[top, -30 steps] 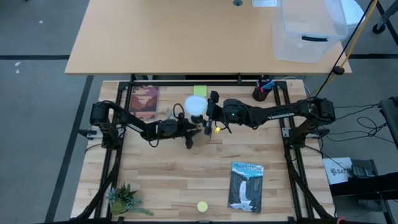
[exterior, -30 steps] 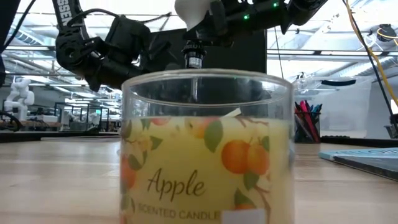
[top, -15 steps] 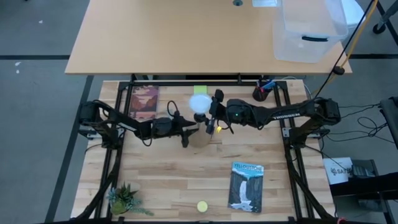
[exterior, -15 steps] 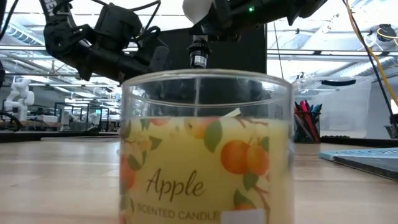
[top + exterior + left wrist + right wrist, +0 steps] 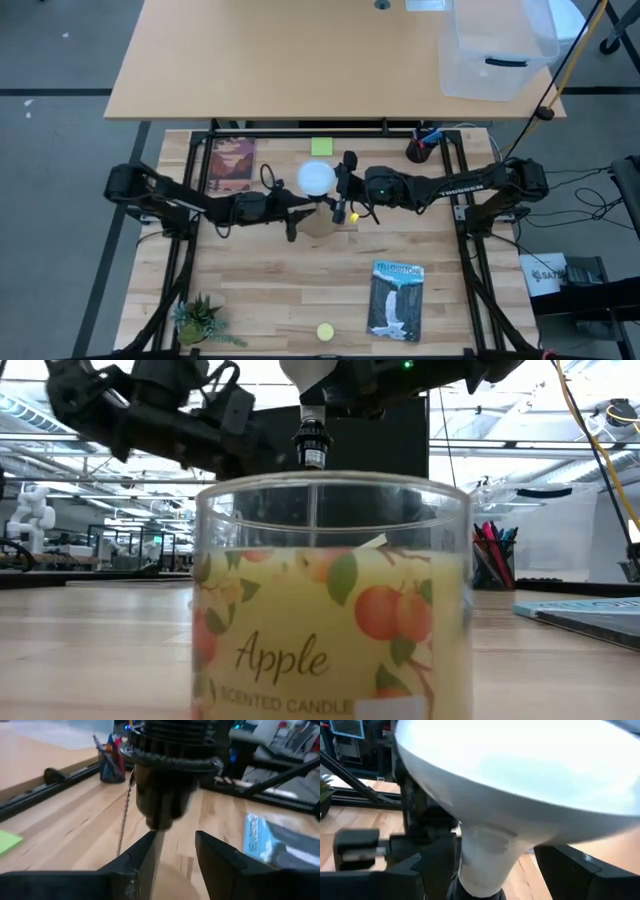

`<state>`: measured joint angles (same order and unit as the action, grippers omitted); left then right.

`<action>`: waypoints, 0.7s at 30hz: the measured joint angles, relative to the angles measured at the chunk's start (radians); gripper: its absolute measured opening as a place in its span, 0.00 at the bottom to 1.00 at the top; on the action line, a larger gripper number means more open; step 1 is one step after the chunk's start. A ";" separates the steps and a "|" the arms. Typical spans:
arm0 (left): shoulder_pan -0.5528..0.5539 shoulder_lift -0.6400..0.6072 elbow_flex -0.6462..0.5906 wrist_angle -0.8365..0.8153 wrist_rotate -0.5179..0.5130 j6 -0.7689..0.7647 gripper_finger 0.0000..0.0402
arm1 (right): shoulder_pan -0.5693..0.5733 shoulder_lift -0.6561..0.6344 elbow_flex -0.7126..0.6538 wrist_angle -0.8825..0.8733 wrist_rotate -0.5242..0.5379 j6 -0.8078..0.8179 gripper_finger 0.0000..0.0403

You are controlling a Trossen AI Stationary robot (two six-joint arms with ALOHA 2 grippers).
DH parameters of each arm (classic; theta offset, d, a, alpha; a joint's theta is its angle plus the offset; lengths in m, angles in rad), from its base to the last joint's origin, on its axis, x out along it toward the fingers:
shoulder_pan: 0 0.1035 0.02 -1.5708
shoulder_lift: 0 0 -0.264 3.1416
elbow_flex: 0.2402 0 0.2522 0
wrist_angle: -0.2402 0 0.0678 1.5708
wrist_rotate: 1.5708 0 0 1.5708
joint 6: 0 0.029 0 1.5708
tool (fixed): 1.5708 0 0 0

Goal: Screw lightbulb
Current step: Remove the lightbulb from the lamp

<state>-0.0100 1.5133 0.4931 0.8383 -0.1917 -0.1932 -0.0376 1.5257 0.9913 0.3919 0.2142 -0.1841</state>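
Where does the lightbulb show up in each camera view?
High view: lightbulb, white dome at table centre, beside the right claw.
Low view: top centre, screw base above the candle jar.
Left wrist view: not seen, only a black socket.
Right wrist view: fills the upper picture.
Shared landmark: pen cup.

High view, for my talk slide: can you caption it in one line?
Right gripper is open around the lightbulb's neck mid-table while the left gripper sits beside it.

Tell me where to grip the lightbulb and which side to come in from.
Grip the lightbulb by its tapered neck just below the white dome, fingers either side. It stands dome-up, screw base down, so come in level from the right, as the right gripper does; the dome looks too wide and smooth to pinch.
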 joint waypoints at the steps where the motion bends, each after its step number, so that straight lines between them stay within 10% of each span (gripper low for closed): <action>1: -0.007 -0.026 -0.006 -0.037 -0.020 -0.001 0.35 | 0.000 0.000 0.000 -0.002 0.000 0.000 0.63; 11: -0.119 -0.330 -0.051 -0.284 -0.278 0.044 0.35 | 0.033 -0.014 0.000 -0.044 0.091 -0.012 0.65; 21: -0.123 -0.492 -0.050 -0.234 -0.324 0.183 0.35 | 0.134 -0.130 0.001 -0.177 0.245 -0.015 0.65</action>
<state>-0.1334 1.0208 0.4431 0.6041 -0.5157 -0.0101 0.0960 1.3957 0.9920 0.2152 0.4597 -0.1990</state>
